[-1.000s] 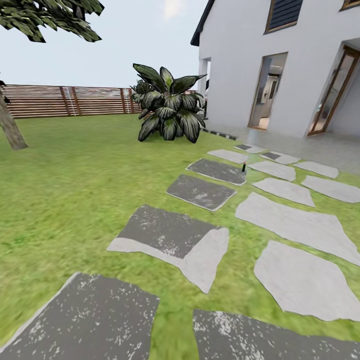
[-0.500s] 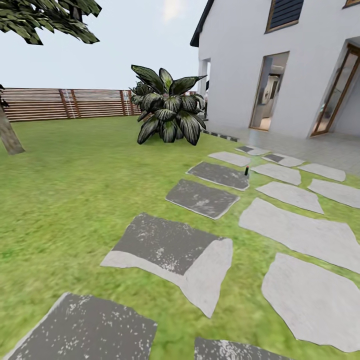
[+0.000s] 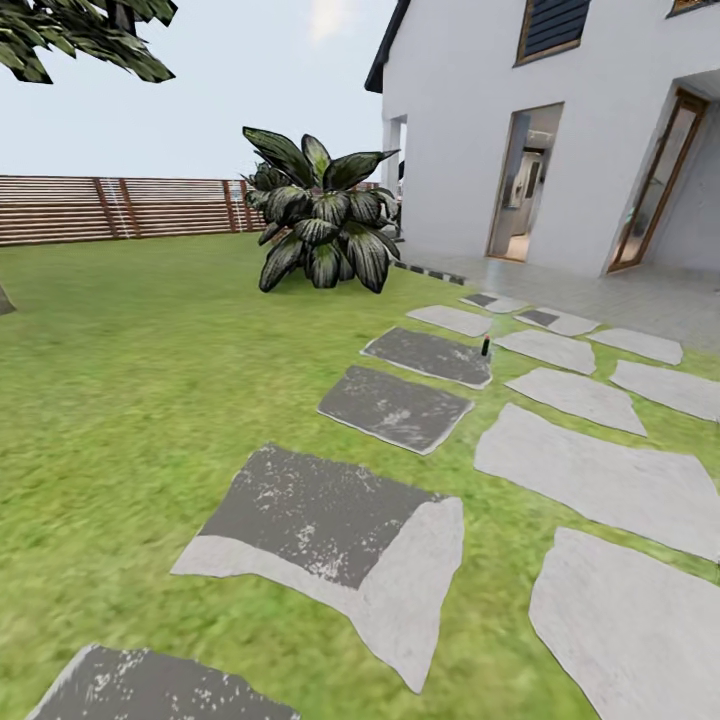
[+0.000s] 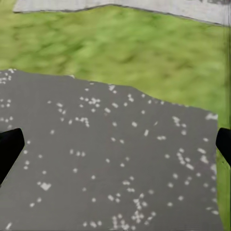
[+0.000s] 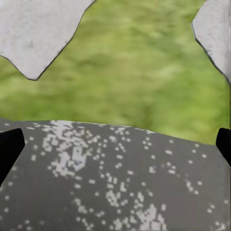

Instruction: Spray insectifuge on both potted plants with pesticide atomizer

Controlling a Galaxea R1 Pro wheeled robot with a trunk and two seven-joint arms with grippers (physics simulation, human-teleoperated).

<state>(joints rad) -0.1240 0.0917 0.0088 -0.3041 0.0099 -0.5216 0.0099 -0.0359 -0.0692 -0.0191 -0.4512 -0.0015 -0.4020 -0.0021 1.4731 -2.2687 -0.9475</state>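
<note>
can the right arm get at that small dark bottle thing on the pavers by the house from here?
Probably not. The small dark upright object stands far up the path, at the edge of a paver near the house. The right gripper hangs open over a nearby dark paver and grass; the base must drive closer.

The camera rolls forward and swings right: the pavers [image 3: 330,520] slide down the head view, the bush [image 3: 320,225] drifts left.

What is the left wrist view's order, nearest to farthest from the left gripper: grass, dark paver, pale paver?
1. dark paver, right ahead of the left gripper.
2. grass, past that paver's edge.
3. pale paver, beyond the grass.
</note>
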